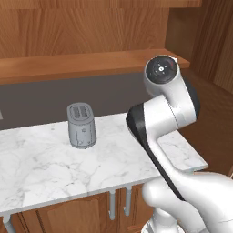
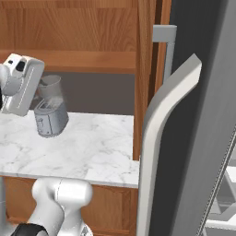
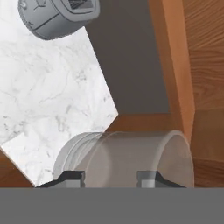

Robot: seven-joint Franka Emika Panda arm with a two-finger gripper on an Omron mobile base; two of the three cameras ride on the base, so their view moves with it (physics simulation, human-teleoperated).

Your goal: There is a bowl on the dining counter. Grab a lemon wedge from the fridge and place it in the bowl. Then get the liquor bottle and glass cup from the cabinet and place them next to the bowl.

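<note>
At the far left of the right base view, the white hand holds the glass cup [image 2: 50,87] up in the air, above the marble counter [image 2: 92,147] and just in front of the grey toaster [image 2: 50,119] that stands on it. In the hand view the cup lies across the bottom of the picture, and the gripper [image 3: 111,178] has its two dark fingers [image 3: 72,177] wide apart on the body of the cup, away from the rim as far as I can judge. So the cup is gripped and it touches nothing else.

More to the right in the right base view are the wooden shelf of the cabinet [image 2: 92,60], then a tall wooden panel, and then the grey fridge [image 2: 203,138] with its pale handle.

The step in hand, I think, is to carry the cup away to the dining counter. To do it well, the arm should keep the cup high enough to pass over the toaster and stay clear of the shelf edge and the wooden panel. It should turn slowly, because a grip on the cup's body can slip, and the cup should stay upright before it is put down beside the bowl.
</note>
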